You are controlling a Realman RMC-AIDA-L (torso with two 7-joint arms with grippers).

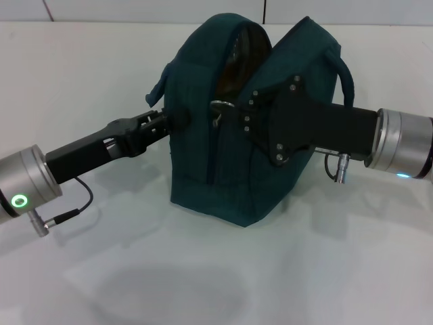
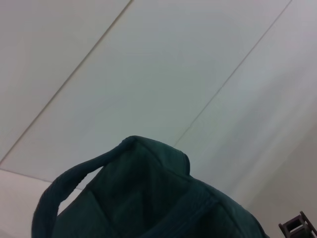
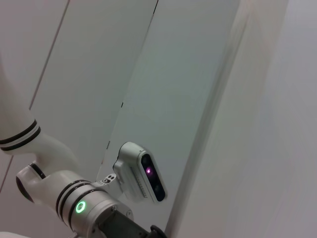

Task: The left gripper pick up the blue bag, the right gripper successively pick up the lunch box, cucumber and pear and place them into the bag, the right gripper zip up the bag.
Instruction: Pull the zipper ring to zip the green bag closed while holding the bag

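Head view shows the blue bag (image 1: 223, 169) upright on the worktop (image 1: 203, 284), mouth partly unzipped. Left gripper (image 1: 172, 120) pinches its side; right gripper (image 1: 233, 112) reaches the ring zip pull (image 1: 219, 108), fingers shut. Judged best: pull steadily along the zip while left braces.

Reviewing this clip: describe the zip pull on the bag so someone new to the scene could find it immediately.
Start at the blue bag, the one large teal object standing on the white table between both arms. Its top gapes open; follow the zip seam down the near end. The ring zip pull hangs there, just before the right gripper: small metal ring, the only shiny thing on the fabric.
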